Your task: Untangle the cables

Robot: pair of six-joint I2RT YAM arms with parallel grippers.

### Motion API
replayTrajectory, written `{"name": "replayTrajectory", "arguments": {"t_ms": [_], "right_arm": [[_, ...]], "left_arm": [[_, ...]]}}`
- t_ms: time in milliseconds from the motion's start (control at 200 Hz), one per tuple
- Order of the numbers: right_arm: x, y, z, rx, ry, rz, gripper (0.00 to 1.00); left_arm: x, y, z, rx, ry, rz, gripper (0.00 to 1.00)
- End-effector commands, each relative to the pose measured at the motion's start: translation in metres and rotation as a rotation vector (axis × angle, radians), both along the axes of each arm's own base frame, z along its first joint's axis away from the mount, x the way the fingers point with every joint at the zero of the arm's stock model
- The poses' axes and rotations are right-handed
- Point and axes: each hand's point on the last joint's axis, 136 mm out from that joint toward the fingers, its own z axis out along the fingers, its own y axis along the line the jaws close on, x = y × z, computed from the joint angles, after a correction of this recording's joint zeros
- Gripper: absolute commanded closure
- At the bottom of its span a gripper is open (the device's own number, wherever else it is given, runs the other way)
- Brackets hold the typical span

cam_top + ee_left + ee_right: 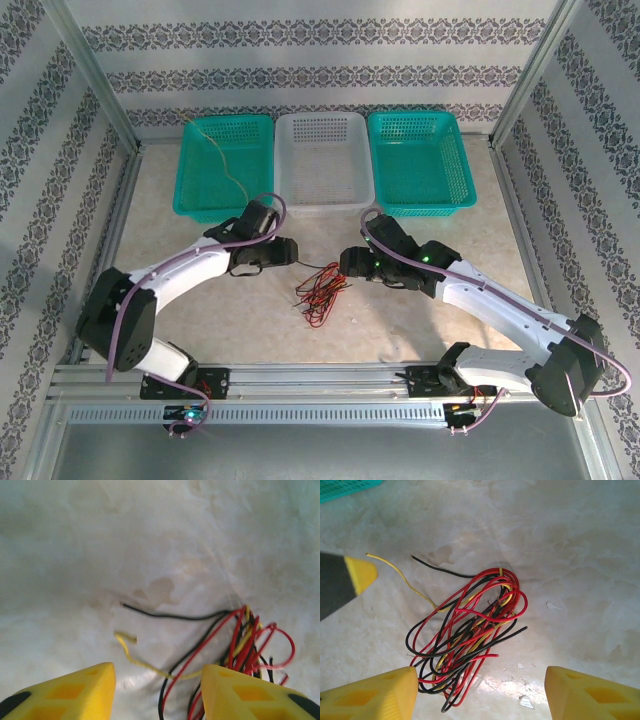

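Top view: the cables (320, 292) lie tangled on the table (230, 330), with the left gripper (297, 256) just beyond them on the left and the right gripper (345, 266) just beyond on the right. Left wrist: fingers (75, 690) are spread, gripping nothing, cable strands on the table between them. Right wrist: fingers (375, 695) stand wide, empty, either side of the cables.
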Motion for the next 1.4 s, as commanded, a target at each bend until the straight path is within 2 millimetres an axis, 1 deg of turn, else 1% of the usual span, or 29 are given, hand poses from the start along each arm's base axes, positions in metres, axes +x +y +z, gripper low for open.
{"name": "replayTrajectory", "arguments": {"t_ms": [0, 65, 125, 190, 220, 290, 325, 345, 390, 420, 495, 565, 625, 750, 869, 954, 1039, 1089, 1229, 1284, 1339, 1399], "right_arm": [[0.003, -0.002, -0.004, -0.019, -0.003, -0.019, 0.32], [0.004, -0.001, -0.004, -0.019, 0.004, -0.016, 0.32], [0.005, 0.001, -0.003, -0.020, 0.010, -0.008, 0.32], [0.006, 0.002, 0.000, -0.021, 0.007, -0.002, 0.33], [0.007, 0.002, 0.002, -0.021, 0.006, 0.000, 0.33], [0.010, 0.002, 0.007, -0.016, 0.002, 0.002, 0.33], [0.013, 0.003, 0.010, -0.009, -0.004, 0.006, 0.33], [0.014, 0.003, 0.013, -0.005, -0.009, 0.007, 0.32], [0.018, 0.007, 0.019, 0.010, -0.025, 0.023, 0.33], [0.020, 0.010, 0.024, 0.023, -0.039, 0.038, 0.33], [0.025, 0.021, 0.038, 0.057, -0.082, 0.083, 0.32], [0.029, 0.030, 0.054, 0.089, -0.130, 0.123, 0.32], [0.033, 0.037, 0.069, 0.111, -0.175, 0.155, 0.32], [0.041, 0.049, 0.098, 0.145, -0.251, 0.206, 0.31], [0.047, 0.064, 0.120, 0.181, -0.302, 0.266, 0.30], [0.053, 0.072, 0.131, 0.184, -0.333, 0.292, 0.31], [0.060, 0.079, 0.137, 0.189, -0.363, 0.307, 0.33], [0.065, 0.079, 0.137, 0.173, -0.376, 0.297, 0.34], [0.079, 0.073, 0.127, 0.118, -0.386, 0.269, 0.40], [0.082, 0.073, 0.124, 0.112, -0.385, 0.270, 0.45], [0.083, 0.075, 0.123, 0.112, -0.386, 0.280, 0.56], [0.084, 0.077, 0.123, 0.110, -0.391, 0.287, 0.66]], "left_arm": [[0.015, 0.009, -0.010, 0.121, -0.011, 0.002, 0.59], [0.020, 0.011, -0.014, 0.146, -0.015, 0.002, 0.64], [0.026, 0.011, -0.012, 0.159, -0.033, 0.002, 0.73], [0.030, 0.012, -0.010, 0.176, -0.046, 0.004, 0.78], [0.032, 0.012, -0.007, 0.181, -0.056, 0.002, 0.81], [0.035, 0.011, 0.002, 0.178, -0.079, -0.006, 0.92], [0.037, 0.009, 0.010, 0.170, -0.097, -0.014, 1.00], [0.038, 0.009, 0.015, 0.164, -0.105, -0.016, 1.00], [0.039, 0.003, 0.032, 0.131, -0.134, -0.032, 1.00], [0.040, -0.004, 0.047, 0.095, -0.164, -0.053, 1.00], [0.040, -0.020, 0.093, -0.018, -0.258, -0.100, 1.00], [0.035, -0.034, 0.134, -0.123, -0.344, -0.158, 1.00], [0.030, -0.043, 0.163, -0.186, -0.399, -0.199, 1.00], [0.019, -0.052, 0.207, -0.282, -0.466, -0.245, 1.00], [0.008, -0.064, 0.241, -0.387, -0.511, -0.298, 1.00], [0.003, -0.071, 0.254, -0.440, -0.520, -0.332, 1.00], [0.000, -0.075, 0.259, -0.469, -0.506, -0.350, 1.00], [-0.001, -0.076, 0.261, -0.477, -0.501, -0.353, 1.00], [-0.005, -0.074, 0.263, -0.478, -0.502, -0.354, 1.00], [-0.006, -0.074, 0.265, -0.486, -0.499, -0.360, 1.00], [-0.007, -0.075, 0.267, -0.498, -0.500, -0.366, 1.00], [-0.007, -0.076, 0.268, -0.506, -0.499, -0.366, 1.00]]}}
